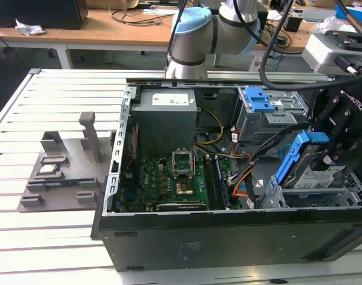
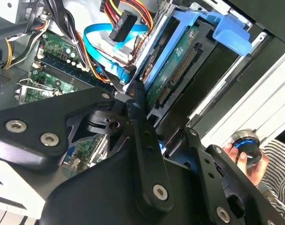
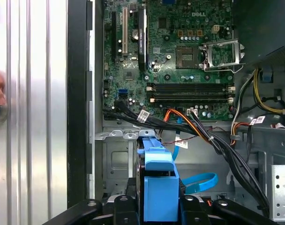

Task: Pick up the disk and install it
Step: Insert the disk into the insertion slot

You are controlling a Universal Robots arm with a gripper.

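The disk (image 1: 316, 176), silver with a blue plastic carrier frame, sits tilted in the metal drive bay (image 1: 341, 198) at the exterior view's right end of the open computer case. My black gripper (image 1: 324, 155) stands over it and is shut on the disk. In the first wrist view the fingers (image 3: 124, 205) flank the blue carrier (image 3: 158, 180) closely on both sides. The second wrist view shows the disk's green circuit-board underside (image 2: 176, 63) and blue frame between the bay walls, with one finger (image 2: 134, 104) against its edge.
A grey cage with a blue latch (image 1: 260, 100) stands behind the bay. Orange, blue and black cables (image 3: 198, 131) run close beside the bay, next to the motherboard (image 1: 169, 181). A grey fixture (image 1: 56, 172) lies on the slatted table. A person's hand (image 2: 249, 161) holds a knob beside the case.
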